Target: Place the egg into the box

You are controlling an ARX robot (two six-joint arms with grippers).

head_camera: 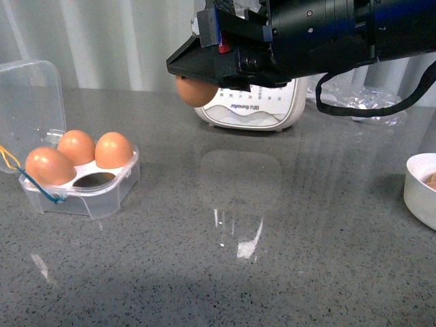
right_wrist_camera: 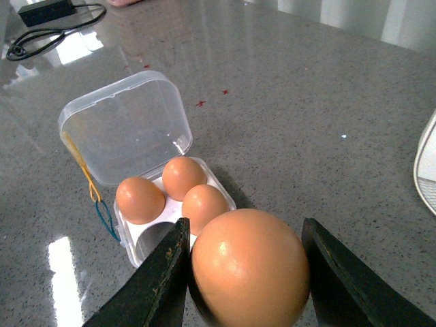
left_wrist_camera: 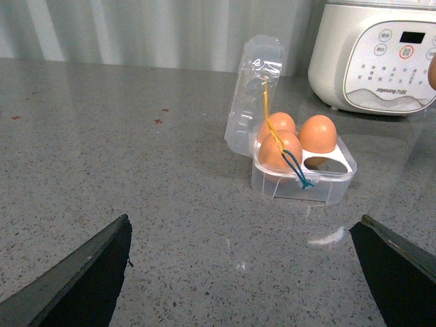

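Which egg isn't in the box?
The egg held up between the right fingers; the other three eggs sit in the box.

Right arm (head_camera: 340, 27) reaches in from two o'clock, stretched level towards twelve. Right gripper (head_camera: 196, 87) up at twelve o'clock, fingers (right_wrist_camera: 160, 279) clamped on the egg (right_wrist_camera: 251, 269). Left gripper (left_wrist_camera: 242, 272): fingers (left_wrist_camera: 82, 272) spread wide apart, gripping nothing.

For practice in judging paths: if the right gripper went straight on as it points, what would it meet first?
Probably the open box, its held egg touching first; depth is unclear.
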